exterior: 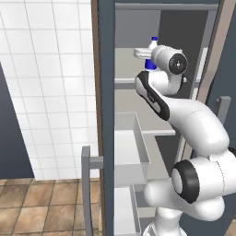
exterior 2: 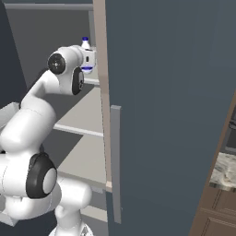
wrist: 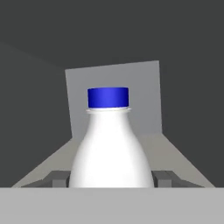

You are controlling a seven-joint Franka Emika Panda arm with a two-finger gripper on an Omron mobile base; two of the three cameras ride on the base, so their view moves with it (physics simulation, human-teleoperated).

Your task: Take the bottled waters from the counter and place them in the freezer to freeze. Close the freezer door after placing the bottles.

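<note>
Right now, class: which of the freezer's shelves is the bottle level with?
The top shelf: the blue-capped bottle, gripped in the pincer, sits upright above it; the lower shelves and white bin lie well below.

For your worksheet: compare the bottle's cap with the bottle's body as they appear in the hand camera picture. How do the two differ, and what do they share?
Colour: the cap is deep blue, while the bottle body is whitish.
Width: the cap is narrow; the body flares out far wider below its neck.
Grip: the gripper fingers press on the body's two sides, while the cap stands free above them.
Shared: both are round, upright and centred on one axis, inside the freezer.
</note>
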